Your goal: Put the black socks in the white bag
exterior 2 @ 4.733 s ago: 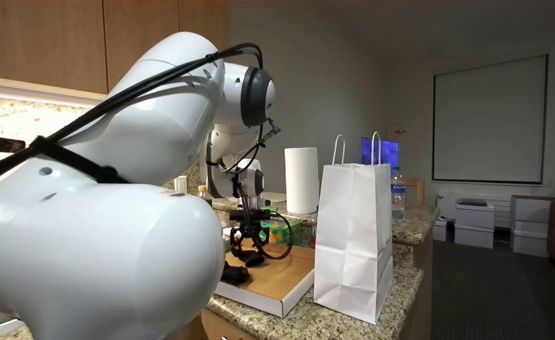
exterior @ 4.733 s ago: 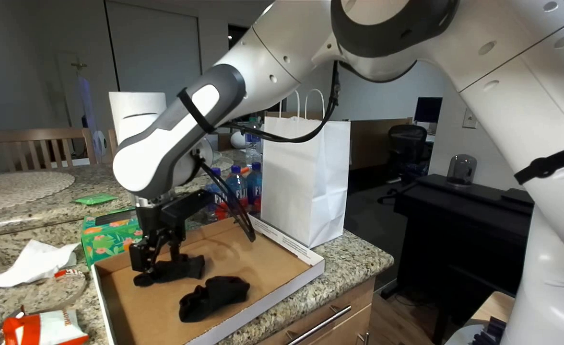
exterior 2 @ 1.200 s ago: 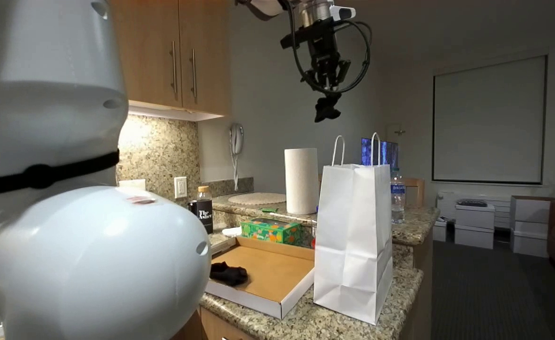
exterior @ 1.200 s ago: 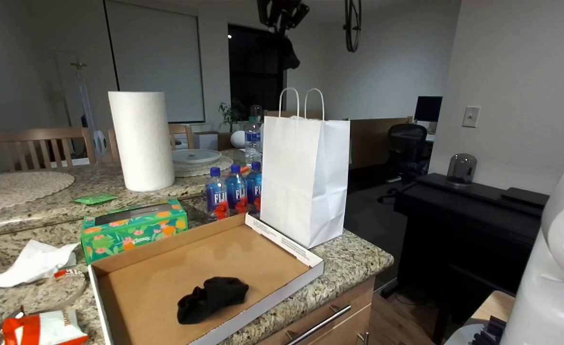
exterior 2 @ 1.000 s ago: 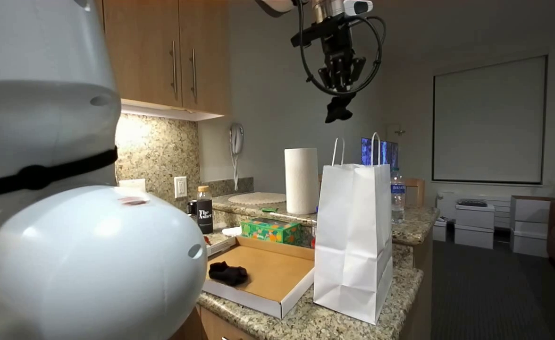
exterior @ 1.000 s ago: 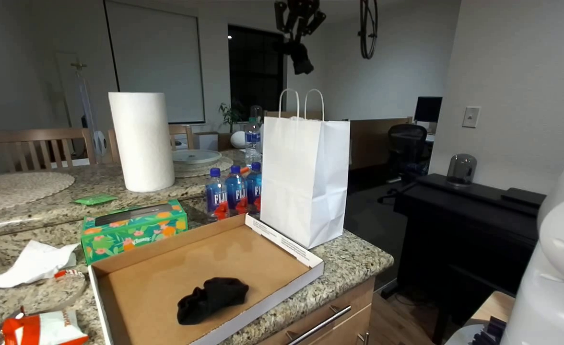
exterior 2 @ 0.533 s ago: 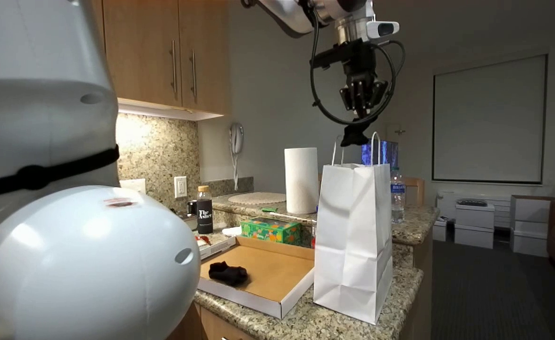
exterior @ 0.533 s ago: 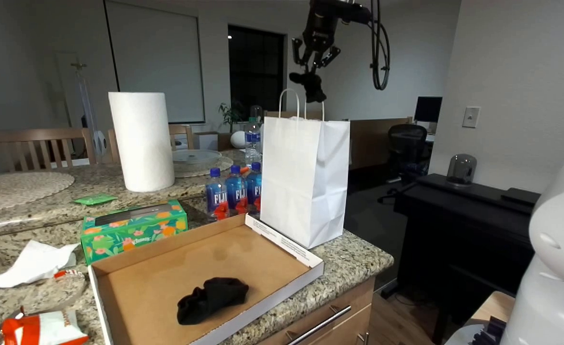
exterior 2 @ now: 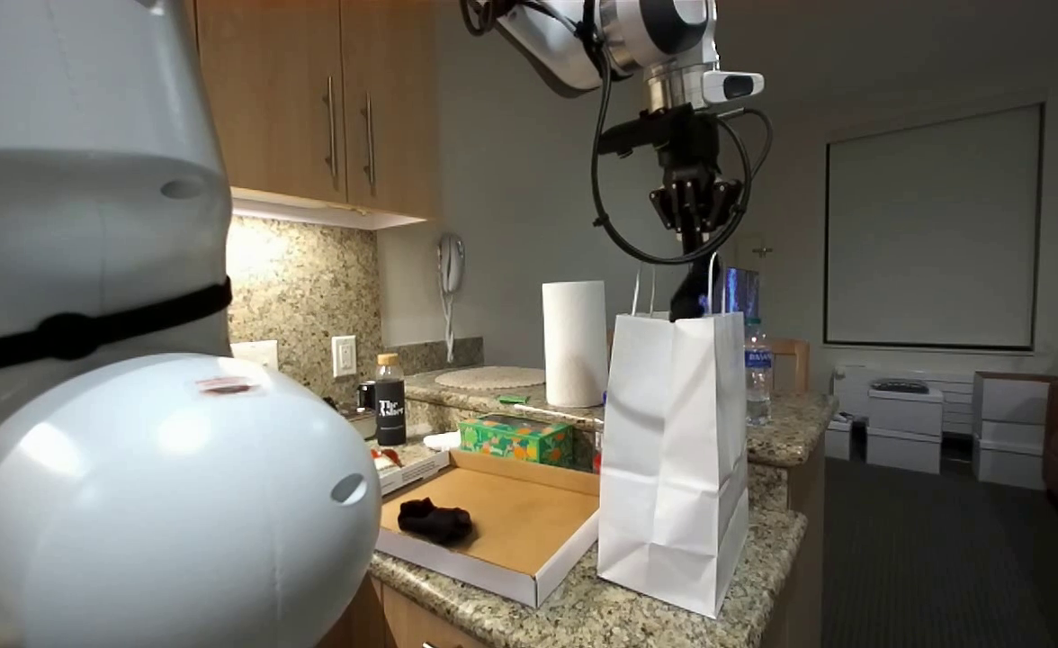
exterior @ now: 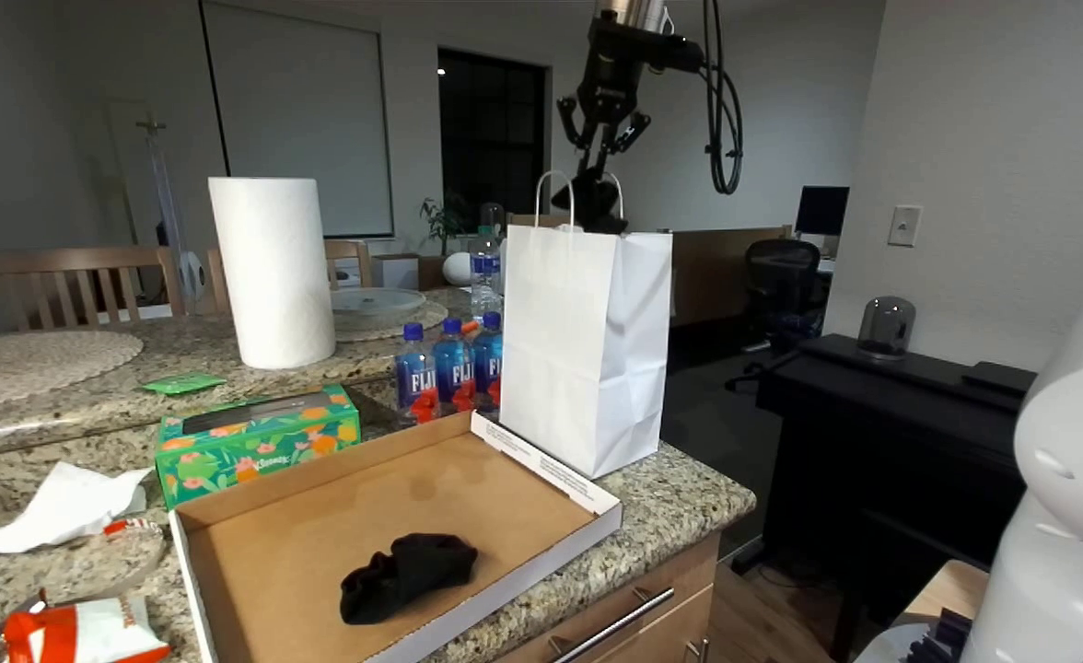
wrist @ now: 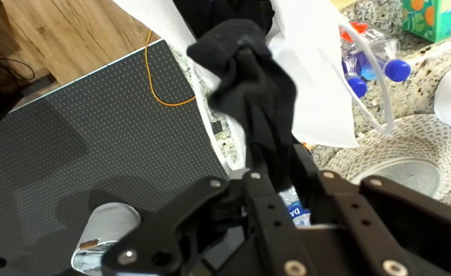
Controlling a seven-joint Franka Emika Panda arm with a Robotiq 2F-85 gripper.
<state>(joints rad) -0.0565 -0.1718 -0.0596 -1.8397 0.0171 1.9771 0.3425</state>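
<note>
Over the mouth of the white bag [exterior: 555,350] my gripper [exterior: 595,168] points down. A black sock [wrist: 262,96] hangs blurred between its slightly parted fingers in the wrist view; whether both fingers touch it cannot be told. In both exterior views this sock sits low under the fingertips, between the bag's handles, its bottom level with the bag's rim. Another black sock [exterior: 408,575] lies crumpled in the shallow cardboard box [exterior 2: 547,499]. Something black shows inside the bag, beyond the hanging sock, in the wrist view.
Blue-capped bottles [exterior: 454,364] stand beside the bag. A tissue box [exterior: 261,437] and a paper towel roll [exterior: 274,276] are behind the cardboard box. The counter edge [exterior: 730,502] runs close to the bag. Thin upright handles [exterior 2: 718,279] rise around the sock.
Several seconds ago my gripper was at this sock in the box. It has since carried it up and over the bag, then lower; the sock now hangs lower under the slightly spread fingers.
</note>
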